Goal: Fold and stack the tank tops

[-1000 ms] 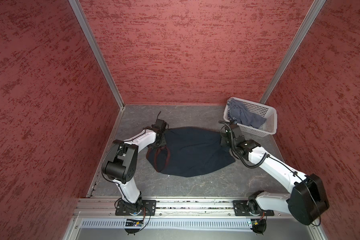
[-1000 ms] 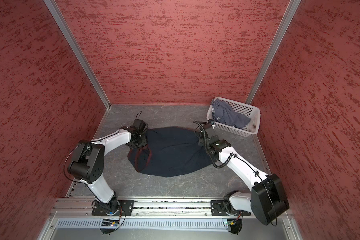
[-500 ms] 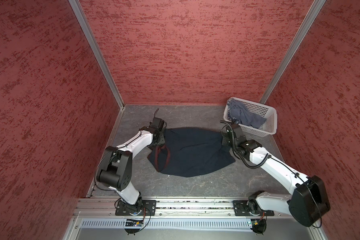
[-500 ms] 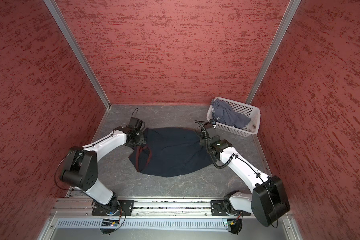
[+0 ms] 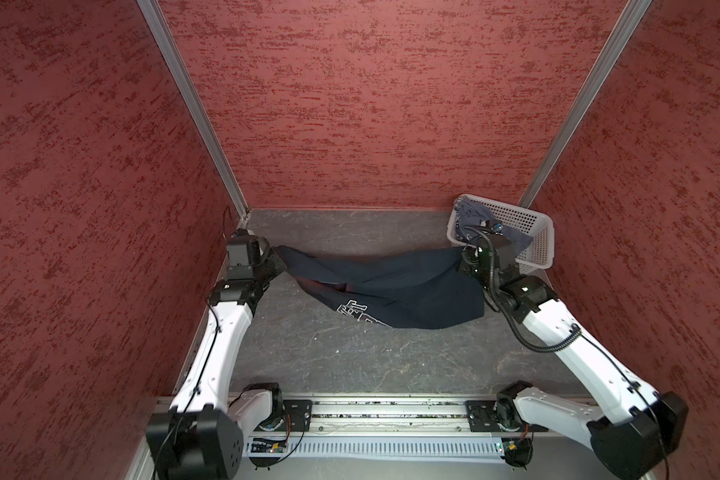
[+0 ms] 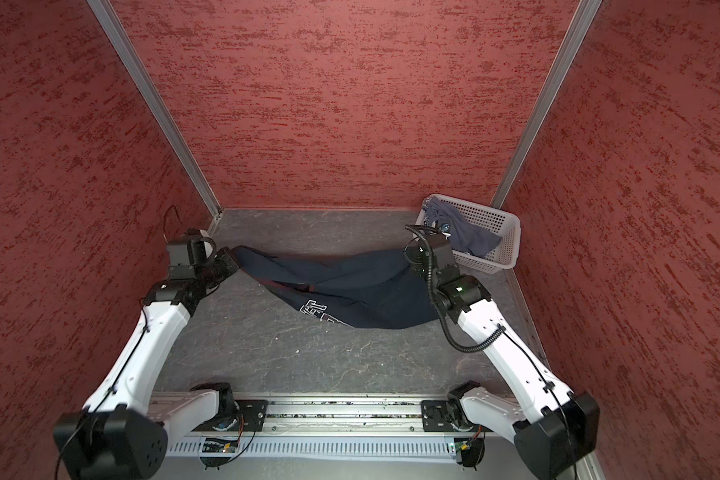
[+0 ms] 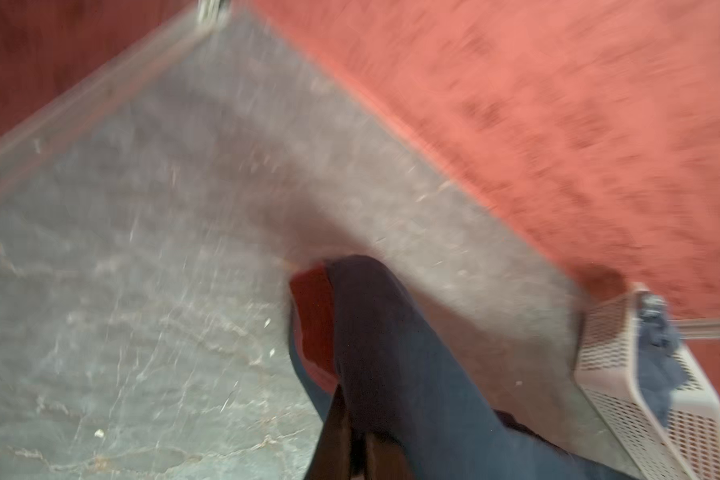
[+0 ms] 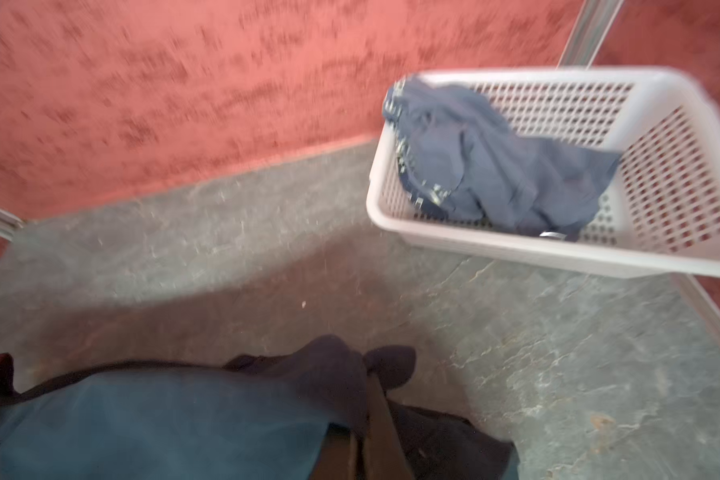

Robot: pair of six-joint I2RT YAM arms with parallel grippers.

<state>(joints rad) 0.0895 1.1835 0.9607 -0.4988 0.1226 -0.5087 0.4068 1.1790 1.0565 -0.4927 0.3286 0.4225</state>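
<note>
The navy tank top (image 5: 395,286) hangs stretched between both arms above the grey table (image 5: 329,361), sagging in the middle. Whether its lowest, printed fold touches the surface cannot be confirmed. The left gripper (image 5: 278,262) is clenched on the red-trimmed end, and the right gripper (image 5: 463,258) is clenched on the opposite end. The blue-grey tank top (image 5: 476,216) lies crumpled inside the white basket (image 5: 543,245) in the far right corner.

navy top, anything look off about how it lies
The navy top is not flat: it hangs strung between the left pincer and right pincer, sagging and creased mid-span. The grey top drapes over the basket rim.
</note>
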